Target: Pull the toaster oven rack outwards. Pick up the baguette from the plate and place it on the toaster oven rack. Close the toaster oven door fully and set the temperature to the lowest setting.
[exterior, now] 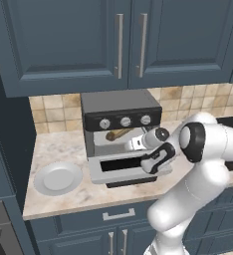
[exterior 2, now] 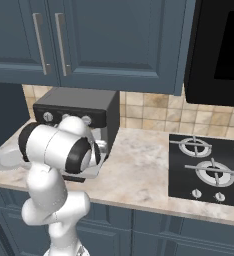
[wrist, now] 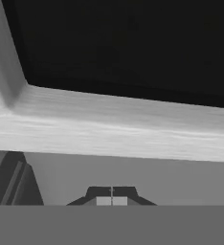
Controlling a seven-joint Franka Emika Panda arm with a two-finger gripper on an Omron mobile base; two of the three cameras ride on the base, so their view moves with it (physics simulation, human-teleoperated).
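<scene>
With its jaws clenched on nothing, the gripper (wrist: 112, 201) sits close against the pale frame of the fully lowered toaster oven door (exterior: 126, 167), while the baguette (exterior: 119, 134) lies on the rack (exterior: 113, 143) inside and the plate (exterior: 58, 178) sits bare well left.

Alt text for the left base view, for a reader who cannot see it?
The toaster oven door hangs open with the baguette on the rack inside; the arm's shut gripper is at the door. The white plate sits bare left of it.
</scene>
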